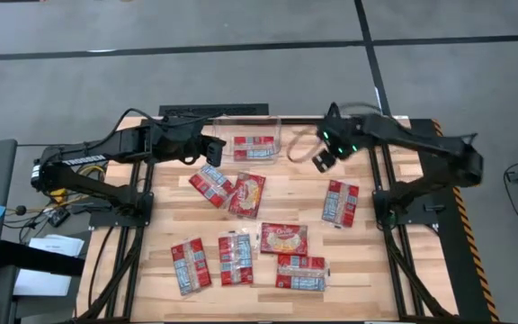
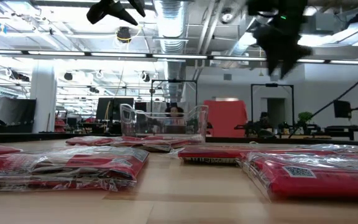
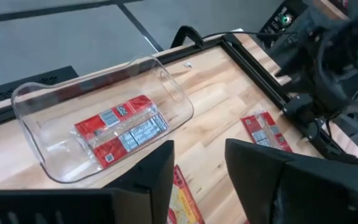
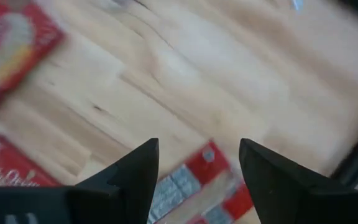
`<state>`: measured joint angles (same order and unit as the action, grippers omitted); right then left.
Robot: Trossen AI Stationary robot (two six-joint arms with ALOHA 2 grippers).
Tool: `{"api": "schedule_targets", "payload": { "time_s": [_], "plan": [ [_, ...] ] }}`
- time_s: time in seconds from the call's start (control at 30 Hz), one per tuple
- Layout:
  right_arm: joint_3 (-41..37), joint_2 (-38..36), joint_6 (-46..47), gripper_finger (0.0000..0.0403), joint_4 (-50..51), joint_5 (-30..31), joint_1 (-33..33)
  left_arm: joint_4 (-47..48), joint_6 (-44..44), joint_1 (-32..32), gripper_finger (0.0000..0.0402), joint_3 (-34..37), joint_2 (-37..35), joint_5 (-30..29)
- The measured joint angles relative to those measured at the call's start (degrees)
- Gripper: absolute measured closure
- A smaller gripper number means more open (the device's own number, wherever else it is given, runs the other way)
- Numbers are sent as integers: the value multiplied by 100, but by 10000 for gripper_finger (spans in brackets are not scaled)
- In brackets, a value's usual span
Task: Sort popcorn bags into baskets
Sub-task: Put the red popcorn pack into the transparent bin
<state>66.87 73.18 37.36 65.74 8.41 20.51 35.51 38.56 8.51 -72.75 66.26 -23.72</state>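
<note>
The clear plastic basket [image 1: 281,135] stands at the table's far edge, with a red popcorn bag [image 3: 122,130] lying flat on its floor. My left gripper [image 3: 197,168] hovers open just left of the basket and above the table, nothing between its fingers. My right gripper [image 4: 197,165] hangs open in the air right of the basket, pointing steeply down. A red bag [image 4: 194,190] lies on the wood far below its fingers. Several more popcorn bags lie flat on the table, among them a pair [image 1: 230,189] at the middle and one [image 1: 340,202] at the right.
More bags [image 1: 241,259] lie in a row near the table's front edge. Bare wood [image 1: 299,184] shows between the basket and the middle bags. Black frame rails [image 1: 380,193] run along the table's sides. In the low view both grippers are high up, the right one well to the right of the basket [image 2: 163,121].
</note>
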Motion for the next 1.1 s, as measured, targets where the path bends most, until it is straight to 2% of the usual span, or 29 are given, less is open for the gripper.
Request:
{"api": "schedule_targets", "payload": {
  "time_s": [0.2, 0.4, 0.57, 0.8, 1.1],
  "plan": [
    [-1569, -896, 2036, 130, -698, 53, -575, 1, -155, 2, 244, 0, 0, 118],
    [-2304, -847, 3285, 117, -856, 140, -1108, 1, -211, 2, 239, 0, 0, 248],
    [-2497, -480, 4166, 116, -825, 352, -1669, 2, -224, 2, 239, 0, 0, 350],
    [-2505, 282, 4823, 116, -828, 372, -2210, 16, -261, 2, 239, 0, 0, 375],
    [-2551, 1001, 4953, 116, -1158, 26, -2223, 21, -283, 2, 239, 0, 0, 375]
  ]
}}
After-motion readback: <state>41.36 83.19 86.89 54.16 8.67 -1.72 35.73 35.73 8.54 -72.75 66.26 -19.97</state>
